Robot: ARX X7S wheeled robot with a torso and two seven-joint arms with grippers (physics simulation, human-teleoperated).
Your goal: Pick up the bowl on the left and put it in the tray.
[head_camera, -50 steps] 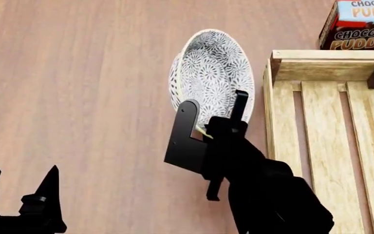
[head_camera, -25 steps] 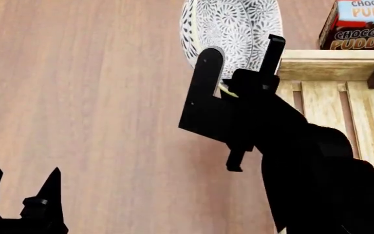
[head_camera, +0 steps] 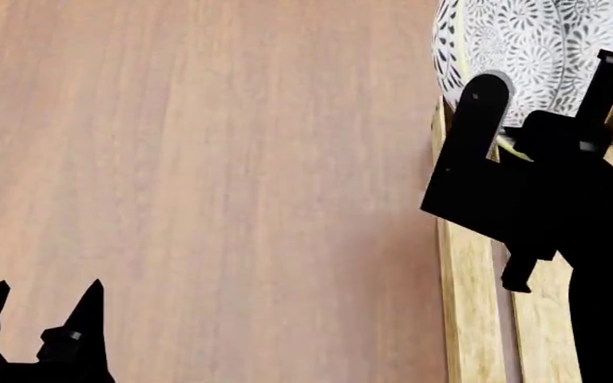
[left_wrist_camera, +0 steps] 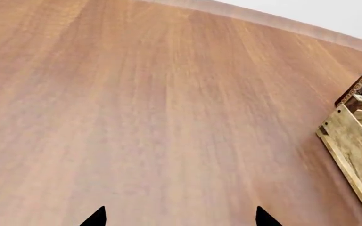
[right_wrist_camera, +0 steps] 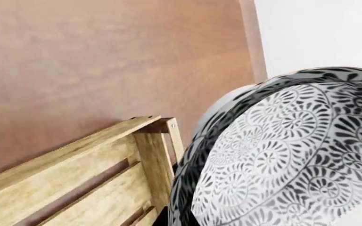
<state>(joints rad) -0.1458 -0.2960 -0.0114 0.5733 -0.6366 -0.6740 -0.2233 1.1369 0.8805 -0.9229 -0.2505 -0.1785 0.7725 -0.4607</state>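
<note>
Our right fingers (head_camera: 541, 100) clench the tilted bowl (head_camera: 530, 48) above the tray's (head_camera: 466, 303) far end; left fingers (head_camera: 41, 299) spread, empty.

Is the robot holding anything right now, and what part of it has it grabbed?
Yes. The right pincer grips the patterned bowl by its rim, tilted on edge above the wooden tray. The left pincer is open and holds nothing.

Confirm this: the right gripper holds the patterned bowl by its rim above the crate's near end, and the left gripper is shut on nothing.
Two things are wrong: the bowl is above the crate's far end, not its near end, and the left gripper is open, not shut; the head view shows its fingertips spread apart over bare table. The rest holds: the right gripper holds the patterned bowl by its rim above the crate.
</note>
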